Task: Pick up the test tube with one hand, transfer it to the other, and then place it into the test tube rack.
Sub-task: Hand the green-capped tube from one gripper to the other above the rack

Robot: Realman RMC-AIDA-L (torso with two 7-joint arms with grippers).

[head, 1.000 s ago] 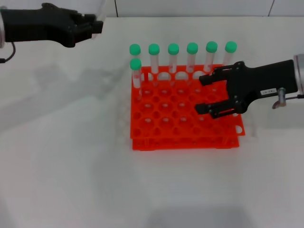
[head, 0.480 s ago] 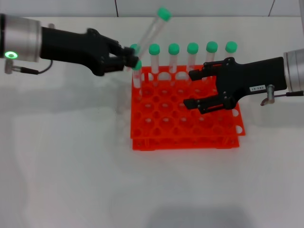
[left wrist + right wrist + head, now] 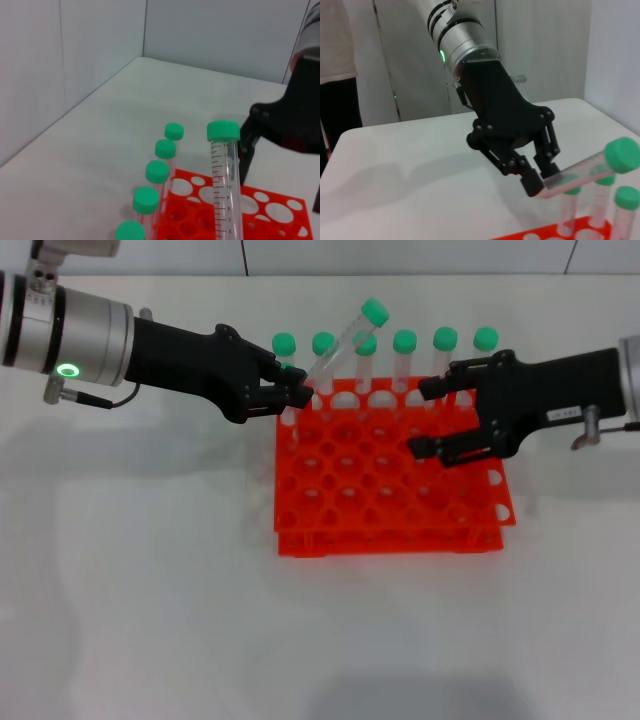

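The left claw (image 3: pixel 292 392), unlabelled and carried on the silver arm with the green light, was closed on the lower end of the test tube (image 3: pixel 345 342), gripping it near the conical tip so that most of the barrel and the green cap stood free. The tube leaned toward 2 o'clock in the head view, above the far left part of the test tube rack (image 3: pixel 385 525), its cap pointing toward the other arm; this free length was probably left exposed so that a second grip could be taken higher up. The right claw (image 3: pixel 430 420), which bore a small white label, hung over the rack's right half at about 3 o'clock from the tube, its fingers parted and empty, apart from the tube and facing it. Six capped tubes (image 3: pixel 404 342) already stood upright along the rack's far row, and a seventh in the left end hole of the next row. The rack rested on the white bench (image 3: pixel 150 590). The handover appeared to be the step in hand; placement in the rack was not yet done.
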